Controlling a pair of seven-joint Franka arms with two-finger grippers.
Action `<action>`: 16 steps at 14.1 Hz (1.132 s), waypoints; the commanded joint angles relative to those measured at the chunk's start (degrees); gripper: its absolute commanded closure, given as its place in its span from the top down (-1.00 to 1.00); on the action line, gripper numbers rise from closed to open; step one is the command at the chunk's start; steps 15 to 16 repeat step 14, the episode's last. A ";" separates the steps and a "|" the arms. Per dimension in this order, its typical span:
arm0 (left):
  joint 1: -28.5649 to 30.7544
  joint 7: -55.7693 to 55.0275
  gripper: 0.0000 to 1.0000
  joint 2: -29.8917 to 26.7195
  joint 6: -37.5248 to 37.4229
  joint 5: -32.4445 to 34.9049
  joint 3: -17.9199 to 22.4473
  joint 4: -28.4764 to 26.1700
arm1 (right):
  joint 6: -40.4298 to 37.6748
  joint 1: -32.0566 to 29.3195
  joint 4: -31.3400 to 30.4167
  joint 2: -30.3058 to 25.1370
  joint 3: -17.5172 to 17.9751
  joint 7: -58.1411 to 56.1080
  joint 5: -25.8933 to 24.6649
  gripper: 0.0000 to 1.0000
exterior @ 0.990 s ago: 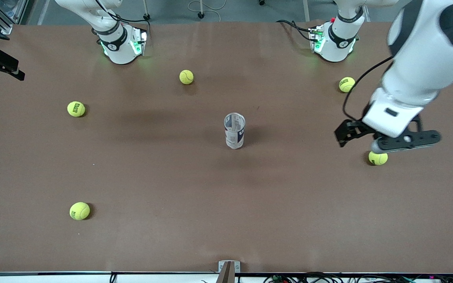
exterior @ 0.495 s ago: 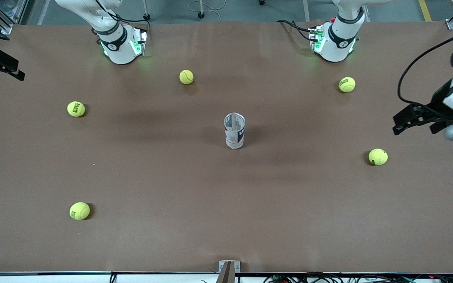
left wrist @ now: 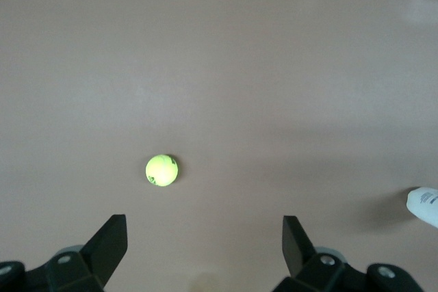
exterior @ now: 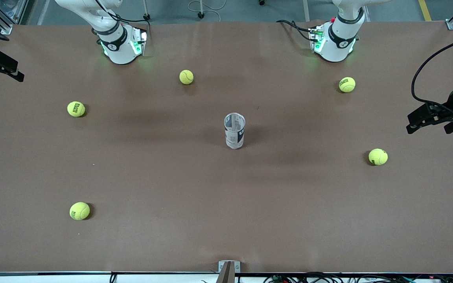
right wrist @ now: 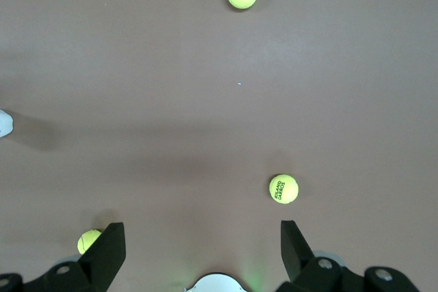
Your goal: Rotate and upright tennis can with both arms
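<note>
Tennis can (exterior: 234, 131) upright mid-table, long axis vertical, mouth up — both end effectors spread, empty.

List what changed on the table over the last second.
The left gripper drew back, open and empty, from above the ball at its end to the table's edge. The tennis can stayed upright mid-table; all five balls and the right gripper held position.

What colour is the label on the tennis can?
White and navy on the tennis can; clearest in the front view.
</note>
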 commanded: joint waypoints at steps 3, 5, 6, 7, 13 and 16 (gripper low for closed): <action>0.33 1.10 1.00 -3.38 -1.25 0.03 -0.11 -0.64 | 1.00 -0.03 -2.10 -1.88 0.19 -0.77 -0.91 1.00; -0.10 1.10 1.00 -3.38 -1.25 -0.32 0.50 -0.64 | 1.00 0.23 -2.01 -1.88 0.36 -0.77 -1.96 1.00; -1.50 1.19 1.00 -3.47 -1.25 -0.41 2.60 -0.64 | 1.00 0.32 -2.10 -1.88 0.45 -0.77 -2.06 1.00; -4.13 1.28 1.00 -3.47 -1.25 -0.49 5.23 -0.64 | 1.00 0.32 -2.01 -1.88 0.45 -0.77 -2.14 1.00; -11.62 2.77 1.00 -3.64 -3.00 -0.23 12.81 -0.64 | 0.82 0.06 -2.10 -1.88 0.36 -0.68 -1.97 1.00; -11.36 2.68 1.00 -3.64 -3.45 -0.06 12.55 -0.64 | 0.82 0.06 -2.10 -1.88 0.28 -0.68 -1.97 1.00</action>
